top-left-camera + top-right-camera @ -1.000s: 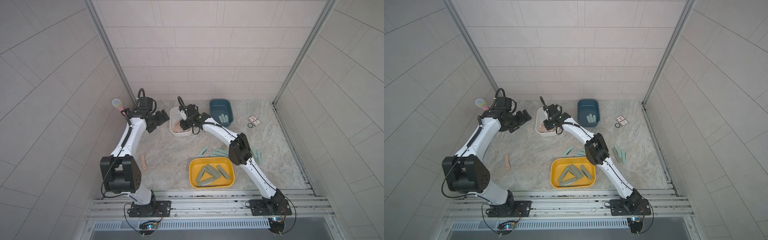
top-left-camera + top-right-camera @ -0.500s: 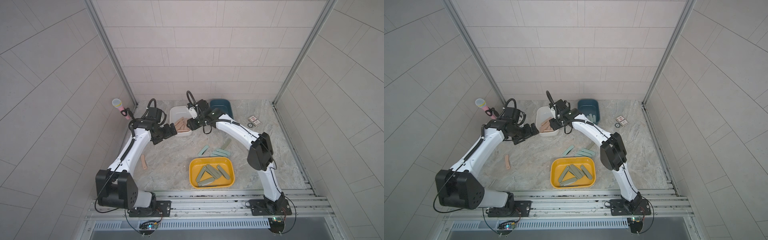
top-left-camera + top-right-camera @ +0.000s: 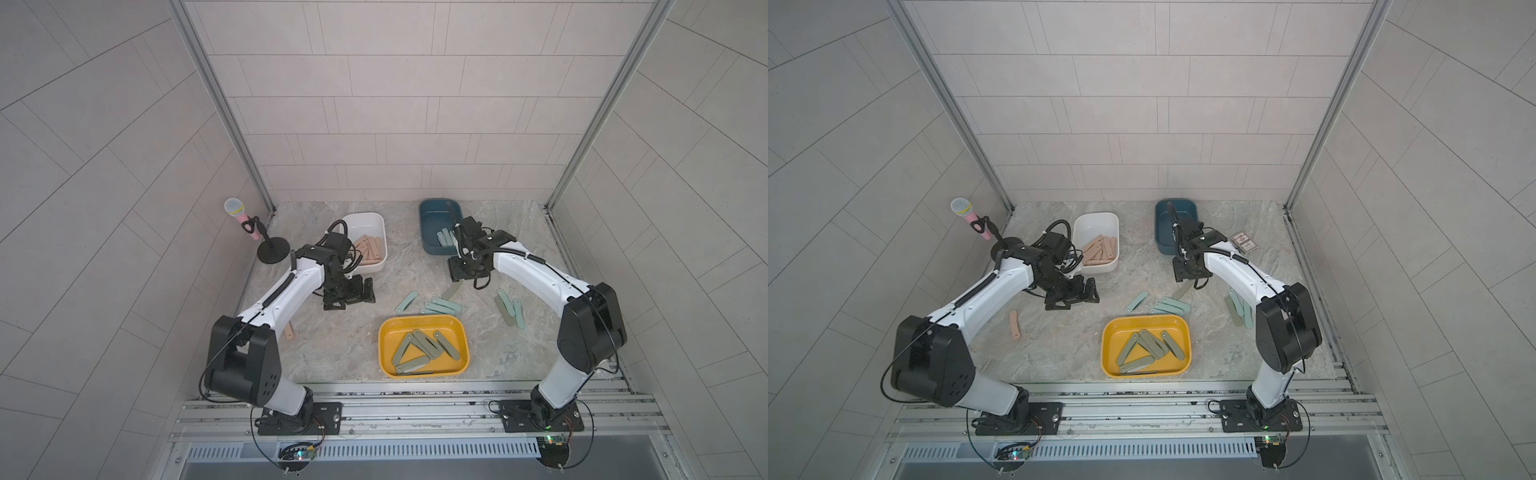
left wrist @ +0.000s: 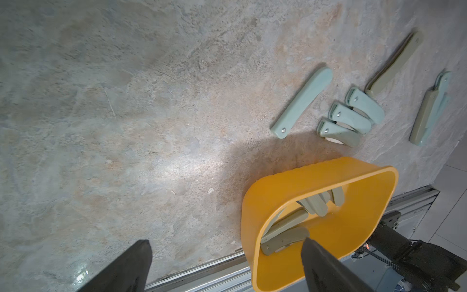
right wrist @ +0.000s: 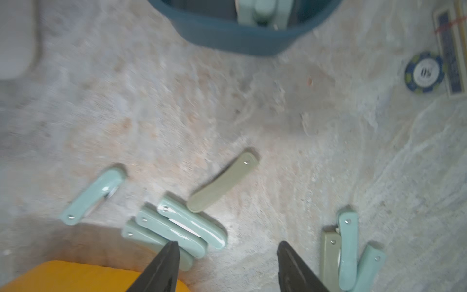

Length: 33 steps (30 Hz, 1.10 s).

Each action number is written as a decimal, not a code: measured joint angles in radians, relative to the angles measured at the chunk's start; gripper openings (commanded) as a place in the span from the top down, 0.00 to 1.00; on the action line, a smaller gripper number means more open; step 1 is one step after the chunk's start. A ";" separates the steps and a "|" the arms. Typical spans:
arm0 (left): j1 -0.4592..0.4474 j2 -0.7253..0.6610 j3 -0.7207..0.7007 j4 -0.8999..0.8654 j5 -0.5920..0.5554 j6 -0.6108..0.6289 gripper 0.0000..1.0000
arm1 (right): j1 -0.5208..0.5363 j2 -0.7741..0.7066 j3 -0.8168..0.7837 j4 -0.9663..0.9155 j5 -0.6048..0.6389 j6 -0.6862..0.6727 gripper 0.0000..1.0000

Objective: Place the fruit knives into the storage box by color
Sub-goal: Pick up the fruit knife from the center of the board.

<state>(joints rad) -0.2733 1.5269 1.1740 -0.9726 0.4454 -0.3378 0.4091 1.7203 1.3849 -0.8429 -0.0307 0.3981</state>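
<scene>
While both arms hang over the marbled tabletop (image 3: 332, 357), three storage boxes hold fruit knives sorted by color.
Yellow box (image 3: 384, 345) holds olive knives (image 3: 419, 349), white box (image 3: 363, 217) pink knives (image 3: 368, 249), blue box (image 3: 428, 208) teal knives (image 3: 444, 239). Left pincer (image 4: 226, 249) gapes wide, empty. Right pincer (image 5: 227, 246) stands partly open, empty, near a loose olive knife (image 5: 223, 183) and loose teal knives (image 5: 182, 227). One loose pink knife (image 3: 1015, 324) lies well apart.

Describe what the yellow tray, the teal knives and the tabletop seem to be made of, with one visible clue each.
Yellow tray: probably moulded plastic, smooth and even in colour, with rounded corners and a thin rim.
Teal knives: likely plastic handles with a slight gloss, since they catch soft highlights.
Tabletop: stone or a stone-look sheet, matte and mottled grey and tan; the pictures cannot settle which.
</scene>
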 measured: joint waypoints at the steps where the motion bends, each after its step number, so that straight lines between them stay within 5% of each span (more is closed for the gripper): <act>1: 0.000 0.014 0.000 0.010 0.004 0.000 0.00 | -0.008 0.013 -0.009 -0.006 0.000 0.011 0.31; 14: -0.019 0.120 0.000 0.093 0.034 0.007 0.00 | -0.022 0.137 -0.032 0.101 -0.081 0.235 0.36; 33: -0.022 0.159 0.000 0.122 0.032 0.017 0.00 | -0.011 0.253 -0.023 0.187 -0.060 0.346 0.64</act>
<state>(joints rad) -0.2951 1.6855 1.1740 -0.8501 0.4778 -0.3206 0.3985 1.9728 1.3624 -0.6559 -0.0906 0.7441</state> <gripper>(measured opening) 0.994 0.397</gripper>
